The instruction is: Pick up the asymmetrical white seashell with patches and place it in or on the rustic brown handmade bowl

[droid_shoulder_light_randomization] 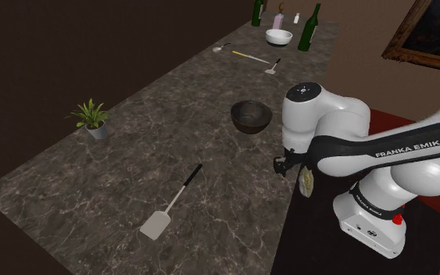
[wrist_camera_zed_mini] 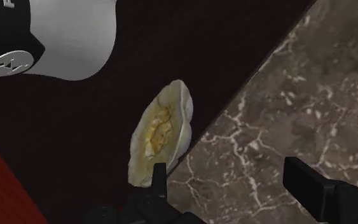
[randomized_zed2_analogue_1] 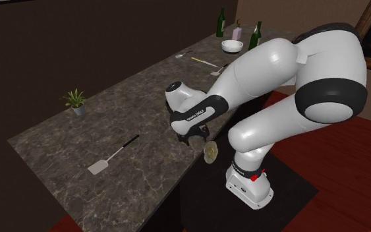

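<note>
The seashell (droid_shoulder_light_randomization: 307, 183) (randomized_zed2_analogue_1: 209, 153) (wrist_camera_zed_mini: 160, 132) is pale cream with yellowish patches. It hangs tilted on edge just past the counter's edge, over the dark floor mat. My gripper (droid_shoulder_light_randomization: 285, 164) (randomized_zed2_analogue_1: 194, 137) (wrist_camera_zed_mini: 234, 186) is open, low over the counter's edge beside the shell. One of the fingertips (wrist_camera_zed_mini: 159, 177) overlaps the shell's lower rim, and the shell lies outside the gap, not clasped. The dark brown bowl (droid_shoulder_light_randomization: 250, 116) stands upright on the marble counter (droid_shoulder_light_randomization: 171, 148), farther along from the gripper.
A spatula (droid_shoulder_light_randomization: 167, 207) (randomized_zed2_analogue_1: 111, 158) lies near the counter's near end. A potted plant (droid_shoulder_light_randomization: 93, 117) (randomized_zed2_analogue_1: 76, 101) stands at its far edge. At the counter's far end are a white bowl (droid_shoulder_light_randomization: 279, 36), green bottles (droid_shoulder_light_randomization: 310, 28) and spoons (droid_shoulder_light_randomization: 251, 57).
</note>
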Controlling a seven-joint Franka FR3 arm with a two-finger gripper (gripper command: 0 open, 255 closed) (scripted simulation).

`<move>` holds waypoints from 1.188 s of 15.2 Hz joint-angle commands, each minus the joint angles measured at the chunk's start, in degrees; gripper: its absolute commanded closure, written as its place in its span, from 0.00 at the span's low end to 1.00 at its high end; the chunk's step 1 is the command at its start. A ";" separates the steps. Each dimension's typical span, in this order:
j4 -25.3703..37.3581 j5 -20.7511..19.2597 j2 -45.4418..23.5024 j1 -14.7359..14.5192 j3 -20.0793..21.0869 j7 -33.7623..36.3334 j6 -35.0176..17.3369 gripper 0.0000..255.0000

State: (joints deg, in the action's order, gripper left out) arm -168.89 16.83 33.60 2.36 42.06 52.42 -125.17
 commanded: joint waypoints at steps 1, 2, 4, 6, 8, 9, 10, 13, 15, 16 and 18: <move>-0.05 -1.06 -0.50 -1.30 -1.48 -6.05 -0.30 0.00; 1.11 -1.36 -2.84 3.01 -2.30 0.33 0.70 0.00; 2.09 0.22 -5.37 11.49 -3.36 11.61 2.79 0.00; 1.76 1.75 -5.84 15.62 -4.60 17.95 3.89 0.00; 0.74 1.98 -7.12 15.70 -4.03 18.11 1.67 0.00; 0.25 2.07 -7.82 15.78 -3.73 18.20 0.53 0.00; -0.23 2.15 -8.55 15.89 -3.42 18.31 -0.64 0.00; -1.81 2.20 -11.53 16.44 -2.24 18.80 -5.04 0.00; -1.81 2.21 -11.52 16.43 -2.24 18.80 -5.03 0.00; -1.81 2.20 -11.53 16.44 -2.24 18.80 -5.03 0.00; -1.81 2.20 -11.53 16.44 -2.24 18.80 -5.04 0.00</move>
State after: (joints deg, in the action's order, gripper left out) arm -170.67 19.02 22.11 18.80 39.80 71.21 -130.13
